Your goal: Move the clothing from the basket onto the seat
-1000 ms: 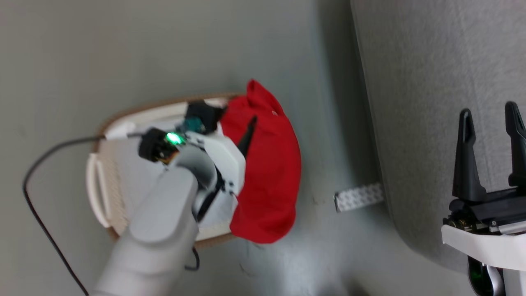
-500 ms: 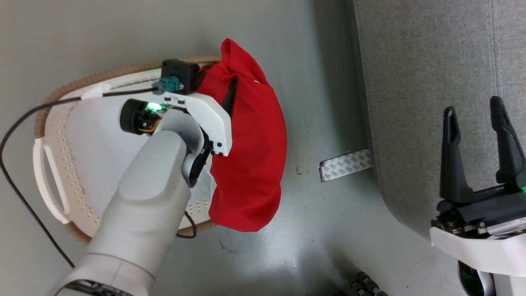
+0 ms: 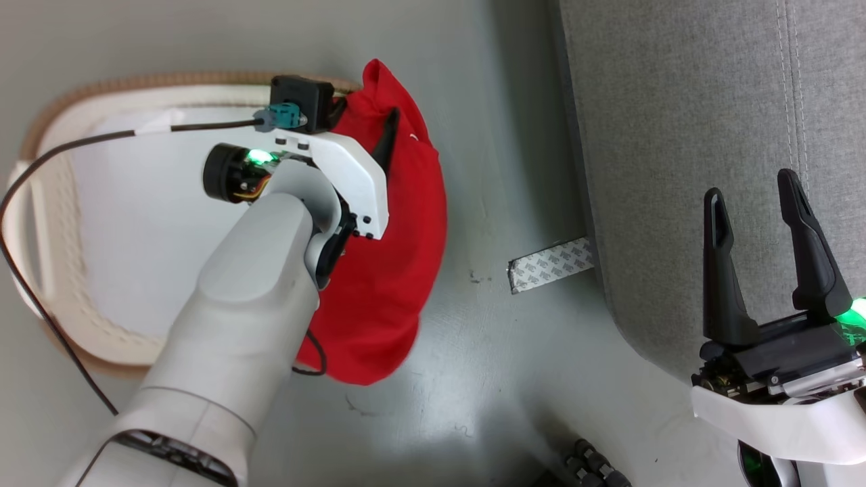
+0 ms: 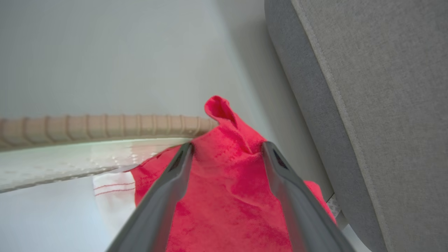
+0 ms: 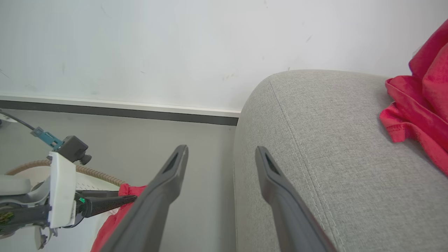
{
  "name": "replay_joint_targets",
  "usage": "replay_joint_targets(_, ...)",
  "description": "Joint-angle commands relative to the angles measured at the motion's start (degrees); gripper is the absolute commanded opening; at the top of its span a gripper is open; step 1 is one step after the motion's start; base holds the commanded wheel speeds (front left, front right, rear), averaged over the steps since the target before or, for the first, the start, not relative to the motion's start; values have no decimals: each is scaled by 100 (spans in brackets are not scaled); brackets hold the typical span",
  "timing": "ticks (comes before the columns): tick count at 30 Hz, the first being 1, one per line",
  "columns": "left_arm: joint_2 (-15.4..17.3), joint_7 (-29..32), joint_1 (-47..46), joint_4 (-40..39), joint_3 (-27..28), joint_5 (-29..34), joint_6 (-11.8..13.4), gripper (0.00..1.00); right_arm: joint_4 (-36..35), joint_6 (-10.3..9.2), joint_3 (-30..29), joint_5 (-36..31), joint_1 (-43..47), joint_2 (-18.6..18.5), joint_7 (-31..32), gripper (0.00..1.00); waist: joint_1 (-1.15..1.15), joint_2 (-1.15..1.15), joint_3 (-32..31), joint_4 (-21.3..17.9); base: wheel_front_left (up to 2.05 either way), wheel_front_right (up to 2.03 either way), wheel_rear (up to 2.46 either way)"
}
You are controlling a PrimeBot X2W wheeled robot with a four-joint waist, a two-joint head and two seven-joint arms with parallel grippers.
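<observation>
both open, left gripper over clothing

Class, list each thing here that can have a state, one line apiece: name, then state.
Draped garment: hanging over the basket rim.
Second garment: lying on the seat.
Left gripper: open, over draped garment.
Right gripper: open, empty.
</observation>
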Motion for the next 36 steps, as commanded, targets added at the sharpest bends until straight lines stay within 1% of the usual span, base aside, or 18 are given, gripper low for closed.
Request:
replay_joint_targets(1,44,-34,-54,141,-38,-42,31,100,-5,-12,11,30,7,5,3,100,0,0,14,-17,0,0,0)
replay_joint_targets(2,49,-71,-68,191,-53,-50,34,100,8,-12,15,37,-2,5,3,100,0,0,13,-21,0,0,0)
replay_joint_targets(3,55,-89,-73,238,-66,-63,33,82,20,-12,14,49,-11,5,3,100,0,0,11,-22,0,0,0)
replay_joint_targets(4,55,-89,-73,238,-66,-63,33,82,20,-12,14,49,-11,5,3,100,0,0,11,-22,0,0,0)
replay_joint_targets(5,56,-114,-85,284,-86,-73,24,49,30,-12,13,51,-22,5,3,100,0,0,9,-21,0,0,0)
replay_joint_targets(7,65,-145,-98,374,-122,-100,12,31,47,-12,12,60,-42,5,3,100,0,0,-2,-13,0,0,0)
replay_joint_targets(8,68,-157,-105,416,-138,-112,3,26,57,-12,17,64,-48,5,3,100,0,0,-13,-4,0,0,0)
replay_joint_targets(10,85,-200,-117,480,-160,-156,3,33,78,-12,30,54,-59,5,3,100,0,0,-37,18,0,0,0)
replay_joint_targets(12,90,-243,-121,513,-196,-219,-10,32,92,-12,40,37,-70,5,3,100,0,0,-64,41,0,0,0)
replay_joint_targets(14,87,-263,-119,533,-240,-249,-23,23,108,-12,47,10,-75,5,3,100,0,0,-91,67,0,0,0)
replay_joint_targets(16,67,-311,-91,523,-314,-351,-36,5,128,-12,38,-26,-79,4,3,100,0,0,-138,110,0,0,0)
replay_joint_targets(18,41,-322,-89,512,-341,-388,-39,5,131,-12,38,-42,-82,5,3,100,0,0,-154,123,0,0,0)
replay_joint_targets(19,34,-340,-51,487,-390,-488,-41,2,148,-12,23,-60,-90,2,3,100,0,0,-184,159,0,0,0)
replay_joint_targets(21,38,-346,-29,470,-412,-547,-39,0,152,-12,20,-71,-98,3,3,100,0,0,-197,177,0,0,0)
replay_joint_targets(30,40,-428,175,279,-720,-1000,-83,0,184,-12,10,-140,-107,3,3,100,0,0,-409,359,0,0,0)
replay_joint_targets(36,38,-699,426,-6,-920,-1379,-154,0,242,-12,-111,-232,-39,2,3,100,0,0,-854,591,0,0,0)
